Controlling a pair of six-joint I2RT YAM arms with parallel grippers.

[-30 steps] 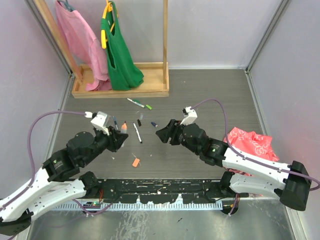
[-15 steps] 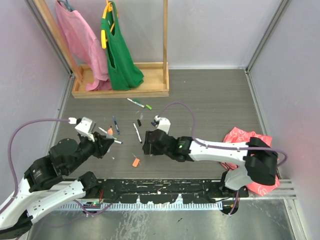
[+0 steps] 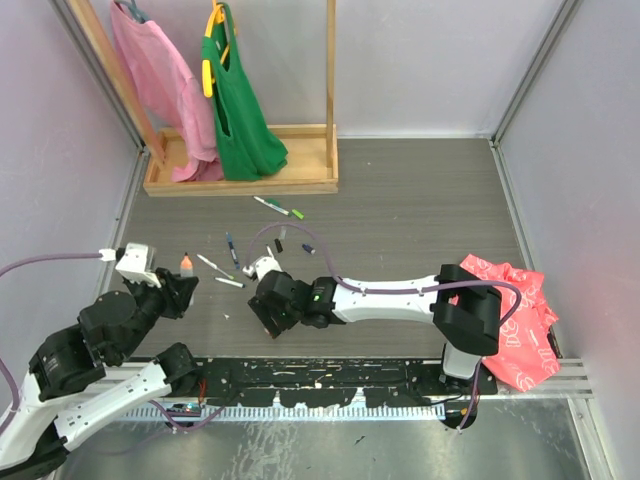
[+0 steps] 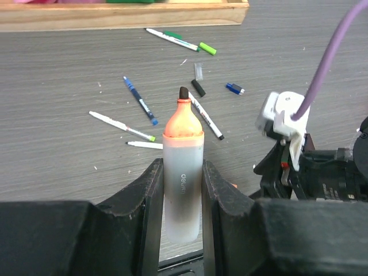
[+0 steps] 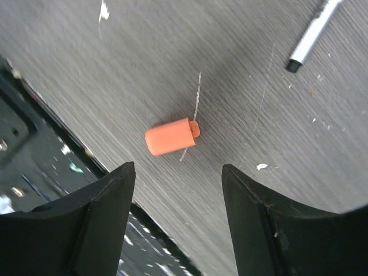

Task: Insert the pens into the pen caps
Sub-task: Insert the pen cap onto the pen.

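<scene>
Gripping the orange-tipped pen (image 4: pixel 183 129) by its grey barrel, your left gripper (image 4: pixel 181 172) stands it upright, bare tip up, near the front of the table (image 4: pixel 299 52). Your right gripper (image 5: pixel 178 178) hangs with its fingers spread above the orange cap (image 5: pixel 171 137). The cap lies on its side, touching neither finger, just beside the black strip (image 5: pixel 34 149) at the table's near edge. Farther out you have more pens lying flat: a blue pen (image 4: pixel 140 100), a black-ended pen (image 4: pixel 206 118), a light-green-tipped pen (image 4: pixel 122 125) and a green-marked pen (image 4: pixel 172 39) near the wooden frame (image 4: pixel 115 14). A black cap (image 4: pixel 198 87) and a dark blue cap (image 4: pixel 234 88) lie loose beside them.
</scene>
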